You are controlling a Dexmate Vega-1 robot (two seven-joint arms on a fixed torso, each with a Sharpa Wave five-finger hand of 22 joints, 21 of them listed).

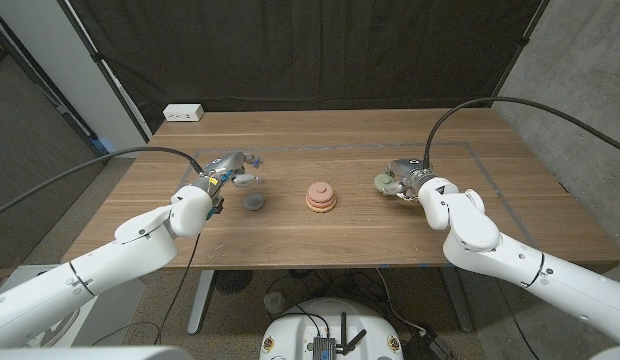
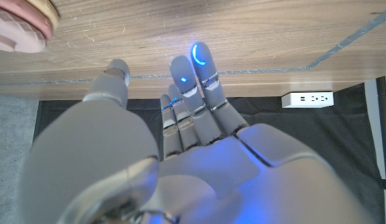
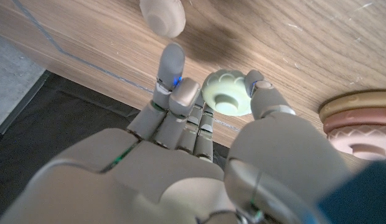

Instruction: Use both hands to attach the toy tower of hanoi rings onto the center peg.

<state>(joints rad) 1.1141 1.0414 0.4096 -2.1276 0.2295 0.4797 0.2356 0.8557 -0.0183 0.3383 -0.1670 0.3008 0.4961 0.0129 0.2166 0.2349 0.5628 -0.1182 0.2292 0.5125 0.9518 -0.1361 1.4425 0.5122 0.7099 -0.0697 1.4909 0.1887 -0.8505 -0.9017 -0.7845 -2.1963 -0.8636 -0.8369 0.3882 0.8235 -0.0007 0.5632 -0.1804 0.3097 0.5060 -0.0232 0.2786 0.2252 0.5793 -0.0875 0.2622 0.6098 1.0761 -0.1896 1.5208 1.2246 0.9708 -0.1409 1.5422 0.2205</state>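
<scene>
At the table's middle stands a tan ring with pink rings stacked on it; the stack also shows in the right wrist view and the left wrist view. A dark grey ring lies on the table left of the stack. My left hand hovers just behind that grey ring, its fingers stretched out and holding nothing. Right of the stack, my right hand pinches a pale green ring between thumb and fingers, low over the wood.
A white power strip sits at the table's far left corner, also in the left wrist view. A thin tape line marks a rectangle on the wooden top. A black curtain hangs behind the table.
</scene>
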